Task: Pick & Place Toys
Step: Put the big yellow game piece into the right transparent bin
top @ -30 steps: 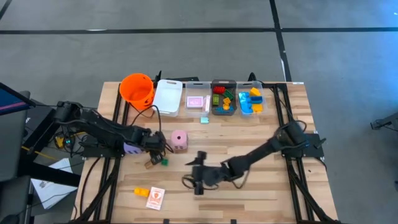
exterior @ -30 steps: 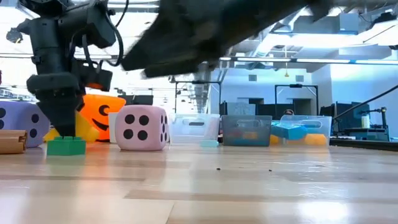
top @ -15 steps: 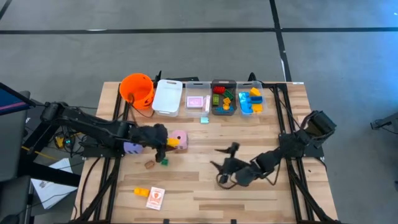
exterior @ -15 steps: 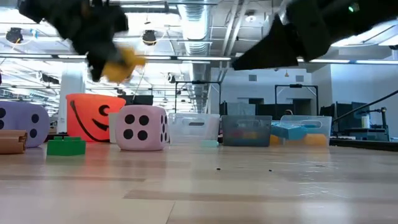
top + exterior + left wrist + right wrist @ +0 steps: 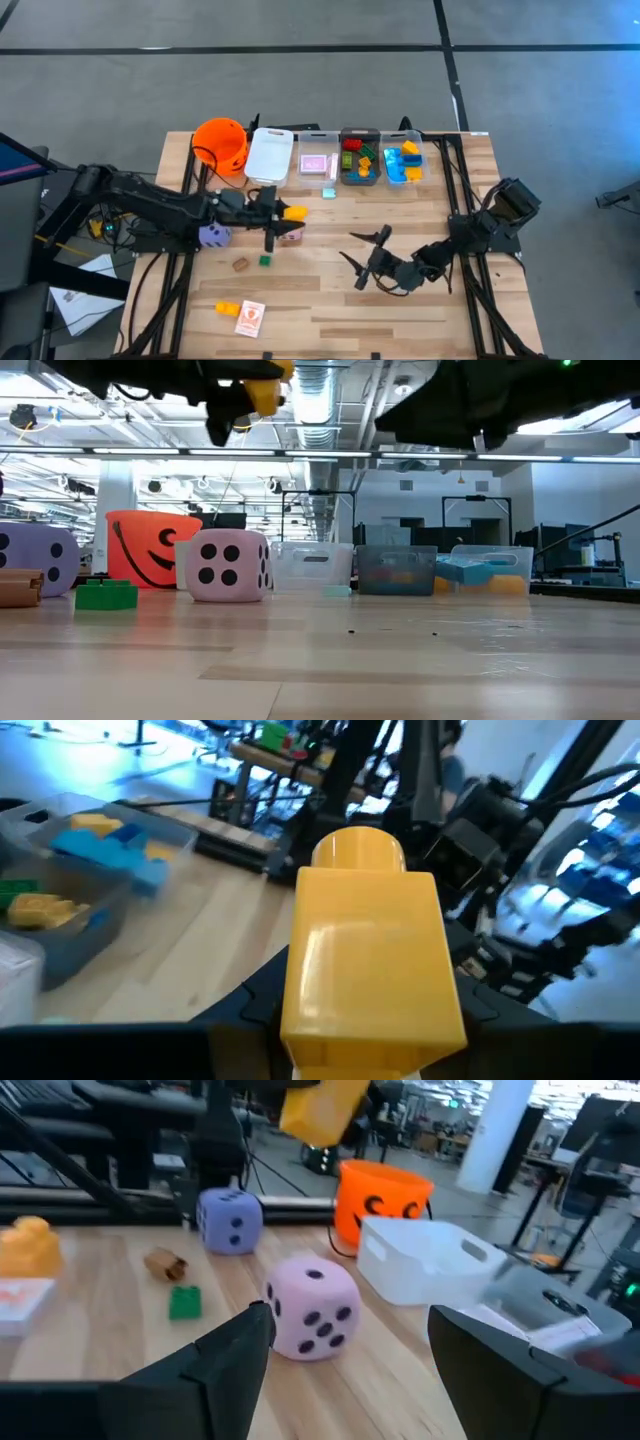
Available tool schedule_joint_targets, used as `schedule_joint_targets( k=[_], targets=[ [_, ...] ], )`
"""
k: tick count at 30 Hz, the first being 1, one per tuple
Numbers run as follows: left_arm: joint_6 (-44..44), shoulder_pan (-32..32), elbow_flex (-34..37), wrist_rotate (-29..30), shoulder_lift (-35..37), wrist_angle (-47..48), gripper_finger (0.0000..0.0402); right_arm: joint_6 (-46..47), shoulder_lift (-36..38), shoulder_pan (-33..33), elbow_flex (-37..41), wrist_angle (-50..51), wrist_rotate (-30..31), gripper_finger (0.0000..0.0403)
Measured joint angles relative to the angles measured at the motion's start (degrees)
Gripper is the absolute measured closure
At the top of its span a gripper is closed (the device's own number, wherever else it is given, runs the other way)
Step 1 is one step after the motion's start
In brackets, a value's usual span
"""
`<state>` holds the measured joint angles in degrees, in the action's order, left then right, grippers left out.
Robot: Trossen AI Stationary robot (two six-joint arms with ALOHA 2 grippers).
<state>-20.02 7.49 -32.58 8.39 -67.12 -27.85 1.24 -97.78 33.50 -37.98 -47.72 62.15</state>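
The left gripper (image 5: 290,212) is pinching a yellow brick (image 5: 368,955) in the air above the pink die (image 5: 230,565). The right gripper (image 5: 365,258), fingers spread, is hovering beside that die.

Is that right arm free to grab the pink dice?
Probably yes: the right gripper is open and empty, with bare table between it and the pink dice. The left gripper hangs above the dice, though.

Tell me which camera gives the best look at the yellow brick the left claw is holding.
The left wrist view: the yellow brick fills the frame. The high view shows it small beyond the left claw; the low view catches it overhead; the right wrist view shows it partly cut off.
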Motion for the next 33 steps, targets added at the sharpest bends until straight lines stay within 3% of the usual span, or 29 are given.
schedule_joint_targets(
  k=[9,16,23,33],
  targets=[
    [-2.85,1.44,-0.02,-1.51,-15.09,-28.62,0.0271,-6.74,-0.01,0.22,-0.64,-4.72,2.9,0.0138],
    [-2.9,1.16,-0.43,-0.13,-24.76,-50.4,0.0271,-19.37,-0.02,-0.03,-5.32,-4.76,5.98,0.0138],
    [-1.43,1.11,-4.17,0.26,-26.72,-53.56,0.0271,-34.3,-0.02,-3.09,-11.64,-5.25,6.84,0.0138],
    [-1.32,1.0,-5.13,0.28,-25.3,-53.56,0.0271,-36.09,-0.02,-5.93,-13.27,-5.77,2.55,0.0138]
  ],
)
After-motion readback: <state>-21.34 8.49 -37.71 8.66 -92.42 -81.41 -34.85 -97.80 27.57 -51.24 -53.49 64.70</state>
